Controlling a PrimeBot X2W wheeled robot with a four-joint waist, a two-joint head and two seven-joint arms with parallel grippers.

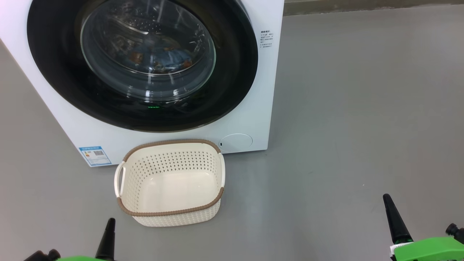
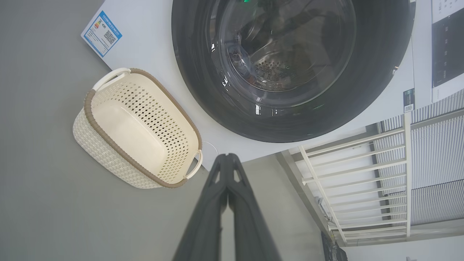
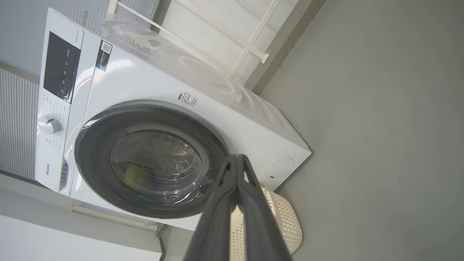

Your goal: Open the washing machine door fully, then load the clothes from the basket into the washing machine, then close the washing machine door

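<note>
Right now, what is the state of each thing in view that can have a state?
Door, shut.
Clothes, inside the drum, behind the glass.
Basket, empty, upright on the floor.
Round cover, closed.
Left end effector, shut, empty.
Right end effector, shut, empty.

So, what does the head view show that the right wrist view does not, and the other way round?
Head view, beyond the right wrist view: the blue label low on the washing machine, the empty inside of the basket, and the clothes, plain to see as blue fabric behind the door glass.
Right wrist view, beyond the head view: the dark control panel, the round knob and the machine's top.
Both: the shut door, the basket and the round cover low on the front.
</note>
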